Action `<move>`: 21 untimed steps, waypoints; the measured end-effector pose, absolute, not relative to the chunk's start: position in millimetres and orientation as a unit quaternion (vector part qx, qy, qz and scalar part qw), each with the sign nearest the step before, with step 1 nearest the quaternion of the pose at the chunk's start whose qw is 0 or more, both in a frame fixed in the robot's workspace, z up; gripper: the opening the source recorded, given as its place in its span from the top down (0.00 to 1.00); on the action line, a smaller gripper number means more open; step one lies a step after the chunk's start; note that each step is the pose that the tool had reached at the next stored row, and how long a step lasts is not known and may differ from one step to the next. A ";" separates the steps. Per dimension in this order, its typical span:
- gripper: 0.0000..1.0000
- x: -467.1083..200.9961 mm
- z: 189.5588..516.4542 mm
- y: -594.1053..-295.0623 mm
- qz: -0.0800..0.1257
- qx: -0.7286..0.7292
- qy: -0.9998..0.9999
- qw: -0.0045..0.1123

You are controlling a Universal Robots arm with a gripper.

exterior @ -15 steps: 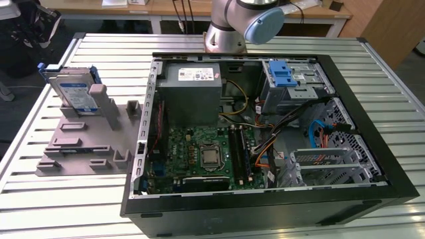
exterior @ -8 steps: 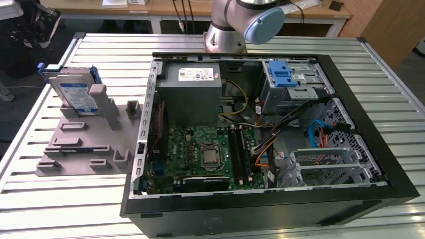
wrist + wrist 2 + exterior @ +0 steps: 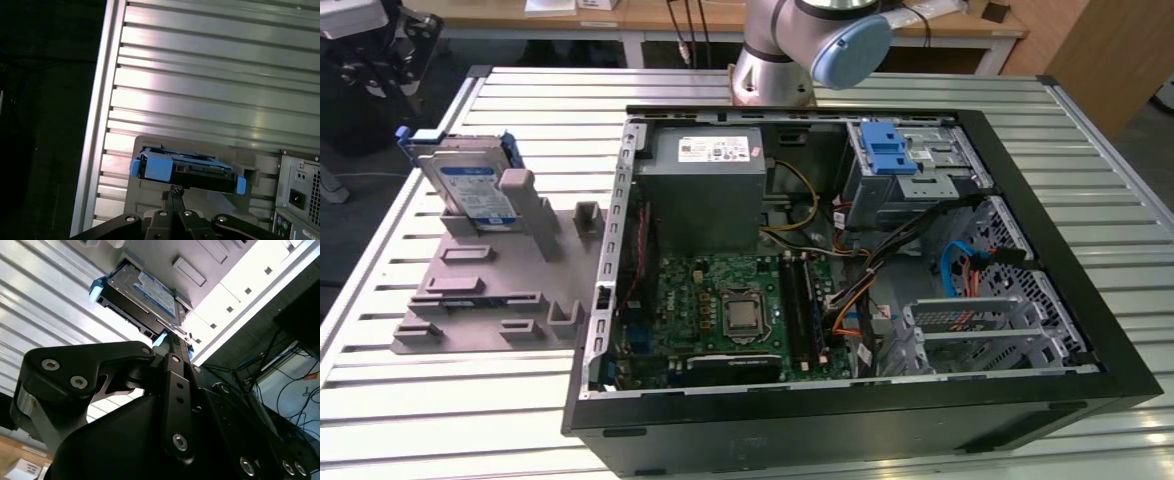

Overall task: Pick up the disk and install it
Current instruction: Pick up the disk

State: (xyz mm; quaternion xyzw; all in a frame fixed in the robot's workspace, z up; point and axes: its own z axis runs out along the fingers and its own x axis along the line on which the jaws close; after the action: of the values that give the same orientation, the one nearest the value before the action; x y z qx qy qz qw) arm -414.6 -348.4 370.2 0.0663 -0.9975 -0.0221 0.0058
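The disk (image 3: 464, 185), silver with a white-and-blue label and a blue bracket, stands on edge between the posts at the far end of the grey holder (image 3: 480, 300). Both wrist views look at it from some way off: the disk (image 3: 142, 290) shows its label, and the disk (image 3: 187, 170) shows its narrow edge and blue ends. My gripper (image 3: 173, 191) points toward it with its thin fingertips (image 3: 172, 340) together and nothing between them. In the exterior view the dark gripper (image 3: 367, 50) hangs over the table's far corner on the exterior view's left, apart from the disk.
An open black computer case (image 3: 1067, 300) lies on the slatted metal table (image 3: 480, 420). Inside it are a grey power supply (image 3: 700, 170), a green motherboard (image 3: 734, 310), loose cables and a blue-latched drive bay (image 3: 894, 150). The arm's base (image 3: 774, 60) stands behind the case.
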 end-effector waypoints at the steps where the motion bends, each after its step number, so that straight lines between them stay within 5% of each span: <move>1: 0.89 -414.6 370.2 -348.4 -0.022 0.071 -0.997 0.006; 21: 0.89 -414.5 370.1 -348.4 -0.022 0.145 -0.989 0.008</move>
State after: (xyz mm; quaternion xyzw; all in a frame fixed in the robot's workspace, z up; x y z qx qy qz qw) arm -414.5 -348.4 370.1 0.1449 -0.9892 -0.0215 0.0076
